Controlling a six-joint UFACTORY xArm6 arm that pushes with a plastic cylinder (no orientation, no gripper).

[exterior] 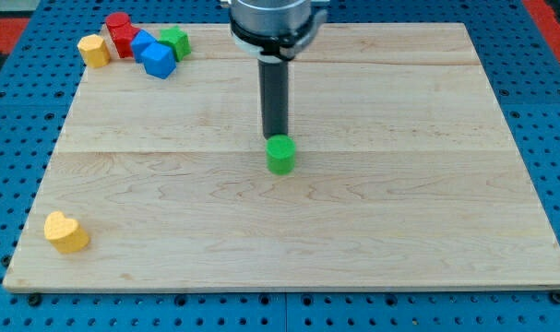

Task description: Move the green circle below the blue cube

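Note:
The green circle is a short green cylinder near the middle of the wooden board. My tip stands right at its top edge, touching or nearly touching it. The blue cube sits at the view's top left, in a cluster of blocks, far from the green circle.
In the top-left cluster are a second blue block, a red block, a green star-like block and a yellow block. A yellow heart lies at the bottom left. The board rests on a blue perforated table.

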